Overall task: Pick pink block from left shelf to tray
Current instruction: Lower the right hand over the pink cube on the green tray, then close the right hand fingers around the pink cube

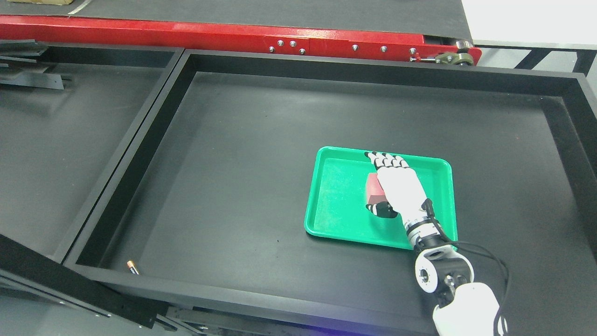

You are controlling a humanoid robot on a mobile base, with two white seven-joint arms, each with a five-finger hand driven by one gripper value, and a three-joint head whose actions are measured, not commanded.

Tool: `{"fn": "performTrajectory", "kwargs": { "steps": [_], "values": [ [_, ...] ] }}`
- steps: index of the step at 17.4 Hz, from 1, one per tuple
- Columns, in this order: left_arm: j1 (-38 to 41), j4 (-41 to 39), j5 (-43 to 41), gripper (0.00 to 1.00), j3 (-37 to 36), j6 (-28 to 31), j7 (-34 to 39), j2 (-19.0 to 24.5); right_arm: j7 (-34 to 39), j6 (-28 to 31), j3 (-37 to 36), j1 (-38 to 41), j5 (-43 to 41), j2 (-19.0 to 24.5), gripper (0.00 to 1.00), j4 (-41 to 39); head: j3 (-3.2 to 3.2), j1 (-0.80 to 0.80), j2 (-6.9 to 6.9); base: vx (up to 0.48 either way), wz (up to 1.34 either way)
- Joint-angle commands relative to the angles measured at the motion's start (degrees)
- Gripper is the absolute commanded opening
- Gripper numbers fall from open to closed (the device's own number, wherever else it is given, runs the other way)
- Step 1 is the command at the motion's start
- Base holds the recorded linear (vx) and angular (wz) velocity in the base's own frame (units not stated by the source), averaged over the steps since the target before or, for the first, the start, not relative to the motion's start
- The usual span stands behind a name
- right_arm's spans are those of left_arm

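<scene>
Head view of the late stage of the transfer. My right hand (396, 184) reaches over the green tray (336, 205), its fingers (387, 161) stretched toward the far rim and its thumb tucked low near the wrist. The pink block (373, 186) sits inside the tray, just left of centre, partly hidden beneath my palm and touching it. I cannot tell whether I am gripping the block or merely resting over it. I judge the carry done, as the block is in the tray; what remains is letting go, if needed, and lifting my hand clear. A small battery (132, 267) lies near the front-left corner of the black bin (233, 289).
</scene>
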Motion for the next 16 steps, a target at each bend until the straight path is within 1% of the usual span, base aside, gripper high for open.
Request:
{"fn": "performTrajectory", "kwargs": {
  "steps": [1, 3, 6, 9, 16],
  "values": [
    [1.1, -1.0, 0.0, 1.00, 0.0, 0.0, 0.0, 1.0, 0.4, -0.1, 0.1, -0.2, -0.1, -1.0, 1.00, 2.6, 0.00, 0.00, 0.00, 0.000, 0.00],
    [1.1, -1.0, 0.0, 1.00, 0.0, 0.0, 0.0, 1.0, 0.6, -0.2, 0.4, -0.8, -0.1, -1.0, 1.00, 3.9, 0.00, 0.00, 0.00, 0.000, 0.00],
    [1.1, -1.0, 0.0, 1.00, 0.0, 0.0, 0.0, 1.0, 4.6, -0.1, 0.4, -1.3, -0.5, -1.0, 1.00, 5.0, 0.00, 0.00, 0.00, 0.000, 0.00],
    [1.1, -1.0, 0.0, 1.00, 0.0, 0.0, 0.0, 1.0, 4.7, -0.1, 0.1, -1.8, -3.3, -1.0, 1.00, 5.0, 0.00, 0.00, 0.00, 0.000, 0.00],
    [1.1, -1.0, 0.0, 1.00, 0.0, 0.0, 0.0, 1.0, 4.6, -0.1, 0.0, -2.3, -3.4, -1.0, 0.98, 4.9, 0.00, 0.00, 0.00, 0.004, 0.00]
  ]
}}
